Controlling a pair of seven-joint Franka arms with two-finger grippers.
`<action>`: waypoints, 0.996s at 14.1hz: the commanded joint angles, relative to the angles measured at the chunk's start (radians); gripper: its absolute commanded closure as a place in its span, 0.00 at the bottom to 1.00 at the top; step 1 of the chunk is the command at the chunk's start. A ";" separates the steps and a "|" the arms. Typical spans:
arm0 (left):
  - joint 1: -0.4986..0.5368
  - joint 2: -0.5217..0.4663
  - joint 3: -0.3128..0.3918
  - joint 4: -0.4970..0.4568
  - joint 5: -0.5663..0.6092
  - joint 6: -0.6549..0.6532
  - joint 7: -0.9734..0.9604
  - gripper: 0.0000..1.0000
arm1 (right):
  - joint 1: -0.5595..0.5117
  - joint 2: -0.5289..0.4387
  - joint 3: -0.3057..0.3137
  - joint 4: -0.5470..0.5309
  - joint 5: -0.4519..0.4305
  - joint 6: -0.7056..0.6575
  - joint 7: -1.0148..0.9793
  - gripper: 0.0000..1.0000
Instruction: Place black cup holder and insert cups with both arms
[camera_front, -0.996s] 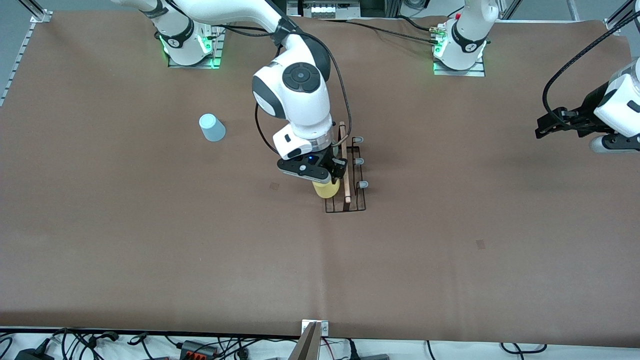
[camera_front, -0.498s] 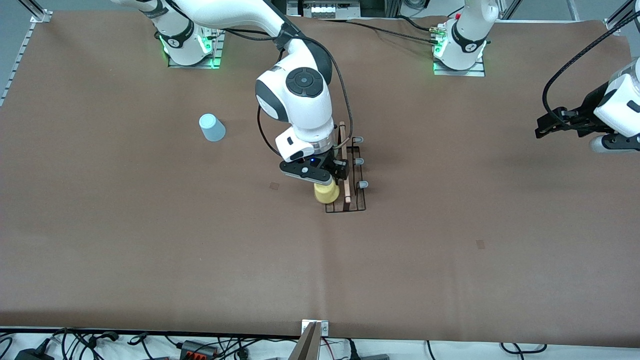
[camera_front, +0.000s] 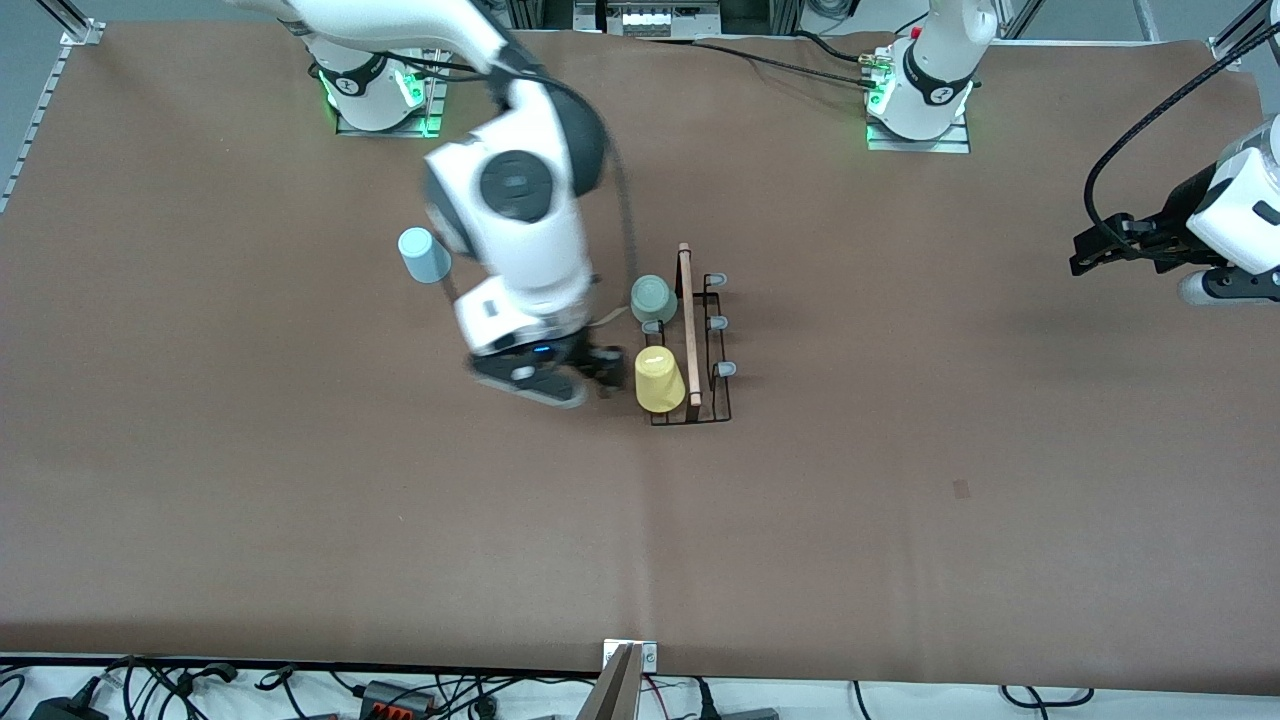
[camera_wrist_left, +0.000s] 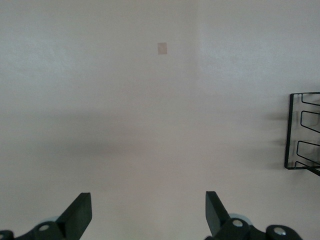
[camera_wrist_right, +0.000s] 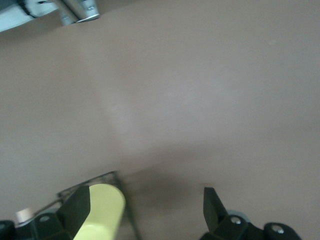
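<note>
1. The right pincer (camera_front: 585, 383) hangs wide open and empty over the surface (camera_front: 300, 500), just beside the yellow cup (camera_front: 659, 380).
2. The yellow cup sits upside down on the rack (camera_front: 700, 345), green cup (camera_front: 652, 297) on the prong farther from the camera (both on the right arm's side of the wooden rod (camera_front: 688, 320)).
3. The blue cup (camera_front: 424, 255) rests on the surface toward the right arm's end.
4. The left pincer (camera_front: 1085, 258) waits, open and empty, at its own end.
</note>
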 joint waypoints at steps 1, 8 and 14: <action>-0.001 0.015 0.003 0.031 -0.018 -0.022 0.005 0.00 | -0.124 -0.107 0.017 -0.018 0.048 -0.149 -0.197 0.00; -0.001 0.015 0.003 0.031 -0.016 -0.022 0.005 0.00 | -0.493 -0.291 0.021 -0.076 0.114 -0.372 -0.707 0.00; -0.002 0.015 0.003 0.031 -0.016 -0.019 0.006 0.00 | -0.682 -0.460 0.037 -0.184 0.102 -0.426 -0.789 0.00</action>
